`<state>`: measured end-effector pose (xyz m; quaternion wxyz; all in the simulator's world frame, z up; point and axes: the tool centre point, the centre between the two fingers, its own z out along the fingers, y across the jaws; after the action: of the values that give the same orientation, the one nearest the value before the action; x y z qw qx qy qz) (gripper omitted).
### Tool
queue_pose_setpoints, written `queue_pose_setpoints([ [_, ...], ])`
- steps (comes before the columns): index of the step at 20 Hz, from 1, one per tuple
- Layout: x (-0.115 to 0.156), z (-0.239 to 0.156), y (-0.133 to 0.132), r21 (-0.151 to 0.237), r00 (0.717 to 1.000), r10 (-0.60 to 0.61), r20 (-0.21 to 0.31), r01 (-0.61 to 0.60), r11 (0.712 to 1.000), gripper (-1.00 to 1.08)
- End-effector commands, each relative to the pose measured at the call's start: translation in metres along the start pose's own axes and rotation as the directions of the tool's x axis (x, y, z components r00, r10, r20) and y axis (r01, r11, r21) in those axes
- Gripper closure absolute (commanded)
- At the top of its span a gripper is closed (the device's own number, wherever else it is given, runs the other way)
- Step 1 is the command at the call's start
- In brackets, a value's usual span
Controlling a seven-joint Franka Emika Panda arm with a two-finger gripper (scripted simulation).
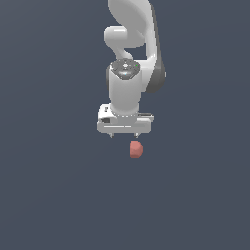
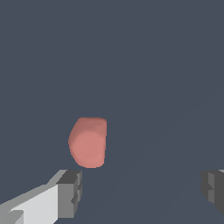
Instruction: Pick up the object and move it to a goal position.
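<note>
Since the salmon-red half-dome lump [image 1: 135, 149] lies ungrasped (near one finger), the gripper [image 1: 125, 134] hangs spread wide.

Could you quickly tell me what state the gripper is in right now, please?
Gripper: open, fingers spread wide, holding nothing; the salmon-red lump lies apart from it.

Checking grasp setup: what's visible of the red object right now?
The object is a small salmon-red matte lump, rounded on one side and flat on the other, like a half-dome. It lies alone on the dark grey surface, ahead of the open gripper, not between its fingers. Nothing touches it. It is much narrower than the gripper.
</note>
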<state>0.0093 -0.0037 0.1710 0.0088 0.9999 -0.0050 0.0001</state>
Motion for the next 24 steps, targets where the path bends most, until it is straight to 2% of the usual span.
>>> queue_pose_setpoints([
  [1,0.0,0.008,-0.008,0.002,1.0,0.006,0.001,-0.006,1.0,-0.92],
  [12,-0.002,0.06,-0.057,0.016,0.998,0.056,0.001,-0.056,0.998,-0.92],
  [19,-0.003,0.066,-0.061,0.017,0.998,0.057,0.003,-0.057,0.998,-0.92],
  [24,-0.003,0.083,-0.061,0.017,0.998,0.058,0.002,-0.058,0.998,-0.92],
])
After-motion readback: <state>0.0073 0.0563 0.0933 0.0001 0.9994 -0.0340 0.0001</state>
